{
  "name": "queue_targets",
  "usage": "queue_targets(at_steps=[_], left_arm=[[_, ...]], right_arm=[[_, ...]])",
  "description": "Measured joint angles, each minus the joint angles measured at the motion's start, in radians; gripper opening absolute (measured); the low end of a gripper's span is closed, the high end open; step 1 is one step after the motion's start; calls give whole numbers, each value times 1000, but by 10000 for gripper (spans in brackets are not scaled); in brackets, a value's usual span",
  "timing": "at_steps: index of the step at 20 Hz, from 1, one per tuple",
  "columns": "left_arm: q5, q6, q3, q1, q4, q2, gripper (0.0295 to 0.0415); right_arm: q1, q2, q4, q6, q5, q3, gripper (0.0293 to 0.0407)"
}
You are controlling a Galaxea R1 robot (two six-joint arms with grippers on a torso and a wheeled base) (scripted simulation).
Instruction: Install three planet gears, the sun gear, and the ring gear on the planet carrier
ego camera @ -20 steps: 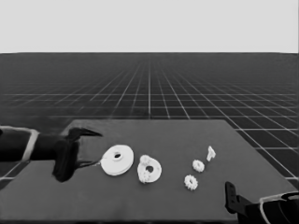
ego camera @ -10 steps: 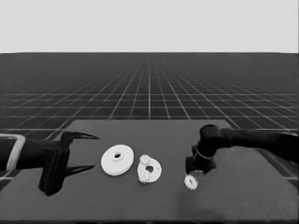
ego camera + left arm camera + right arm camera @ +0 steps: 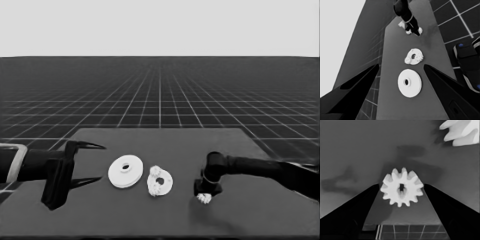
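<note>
My right gripper (image 3: 204,194) is down at the table's right half, open, with one small toothed gear (image 3: 402,187) lying flat between its fingertips, which stand close on either side of it. In the head view that gear (image 3: 204,198) shows just under the fingers. A second toothed gear (image 3: 462,132) lies a little beyond. The smaller round part (image 3: 160,182) sits mid-table with a gear (image 3: 155,171) on its far rim. The larger round part (image 3: 125,171) lies just left of it. My left gripper (image 3: 75,163) waits open at the left end, holding nothing.
From the left wrist view, small white parts (image 3: 401,24) lie around the right gripper (image 3: 413,29) near the table's far end. Dark machinery with blue lights (image 3: 467,65) stands past the table's edge. The table's front edge runs close below the right gripper.
The right arm swung in from the lower right corner and came down over the front gear. The left arm shifted slightly. The white parts have not moved.
</note>
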Motion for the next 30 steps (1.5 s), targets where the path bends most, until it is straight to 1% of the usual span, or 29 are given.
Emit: queue_targets(at_steps=[4, 6, 7, 14, 15, 16, 17, 18, 20, 24, 25, 26, 27, 30], left_arm=[[0, 0, 0, 0, 0, 0, 385], [0, 0, 0, 0, 0, 0, 385], [0, 0, 0, 0, 0, 0, 385], [0, 0, 0, 0, 0, 0, 385], [0, 0, 0, 0, 0, 0, 385], [0, 0, 0, 0, 0, 0, 385], [0, 0, 0, 0, 0, 0, 385], [0, 0, 0, 0, 0, 0, 385], [0, 0, 0, 0, 0, 0, 385], [0, 0, 0, 0, 0, 0, 385], [0, 0, 0, 0, 0, 0, 385], [0, 0, 0, 0, 0, 0, 385], [0, 0, 0, 0, 0, 0, 385], [0, 0, 0, 0, 0, 0, 385]], right_arm=[[-7, 3, -7, -3, 4, -8, 385], [-7, 3, -7, -4, 5, -8, 314], [-7, 3, -7, -4, 5, -8, 312], [-7, 3, -7, -4, 5, -8, 312], [68, -23, 69, 32, -39, 68, 312], [132, -35, 124, 50, -59, 103, 312], [170, -39, 158, 58, -68, 117, 312], [192, -41, 179, 62, -72, 123, 312], [213, -42, 199, 64, -76, 128, 312], [222, -43, 209, 65, -78, 129, 312], [238, 130, 224, 129, -96, -20, 312], [248, 277, 232, 130, -97, -140, 312], [252, 360, 237, 111, -93, -231, 312], [254, 450, 243, 72, -86, -355, 312]])
